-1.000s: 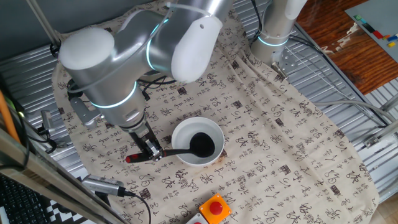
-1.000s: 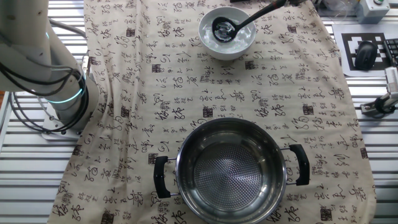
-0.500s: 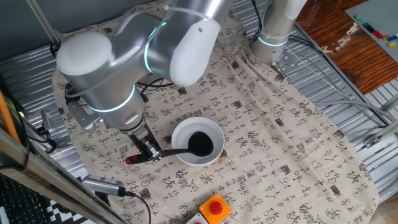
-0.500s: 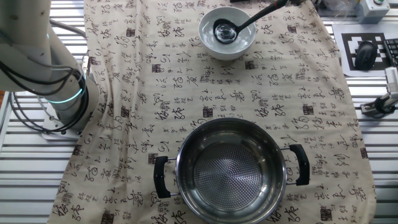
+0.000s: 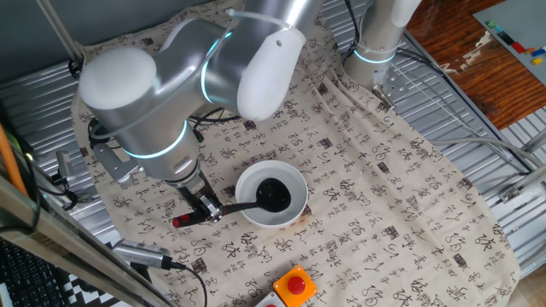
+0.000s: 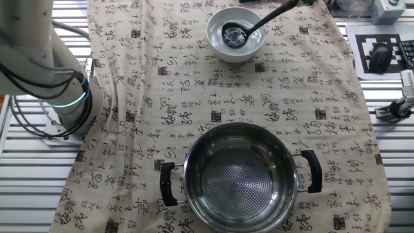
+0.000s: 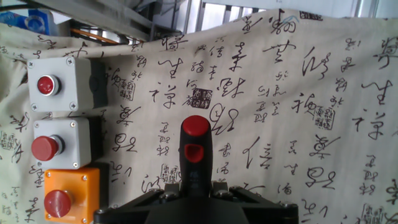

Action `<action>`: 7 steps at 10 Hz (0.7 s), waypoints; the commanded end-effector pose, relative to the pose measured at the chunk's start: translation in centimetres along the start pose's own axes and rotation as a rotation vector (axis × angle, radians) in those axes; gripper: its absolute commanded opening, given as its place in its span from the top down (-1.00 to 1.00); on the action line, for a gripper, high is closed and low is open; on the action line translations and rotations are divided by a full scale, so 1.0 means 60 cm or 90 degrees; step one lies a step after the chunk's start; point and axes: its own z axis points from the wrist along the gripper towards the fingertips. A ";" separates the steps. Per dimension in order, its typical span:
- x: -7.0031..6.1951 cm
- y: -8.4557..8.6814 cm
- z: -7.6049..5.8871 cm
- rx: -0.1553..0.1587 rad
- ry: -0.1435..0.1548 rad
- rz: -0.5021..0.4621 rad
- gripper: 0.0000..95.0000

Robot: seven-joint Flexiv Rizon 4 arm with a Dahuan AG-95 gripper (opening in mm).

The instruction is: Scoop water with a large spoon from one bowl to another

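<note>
My gripper (image 5: 207, 209) is shut on the thin handle of the black ladle (image 5: 275, 196), near its red end (image 5: 182, 220). The ladle's cup sits inside the white bowl (image 5: 247, 181), dipped in the water. From the other side the cup (image 6: 233, 34) shows in the white bowl (image 6: 255, 45) at the top of the cloth. The steel pot (image 6: 238, 175) with two black handles stands apart at the near end. In the hand view the red handle end (image 7: 195, 138) sticks out past my gripper (image 7: 194, 186).
A patterned cloth (image 6: 168, 97) covers the table. Button boxes (image 7: 59, 149) sit beside the bowl; an orange box with a red button (image 5: 294, 286) is close to it. The second arm's base (image 6: 61, 97) stands at the cloth's edge.
The ladle's cup has shifted slightly within the white bowl and my arm has tilted a little. My grip on the handle is unchanged.
</note>
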 end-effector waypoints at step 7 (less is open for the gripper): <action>0.015 0.021 -0.051 0.007 0.015 0.006 1.00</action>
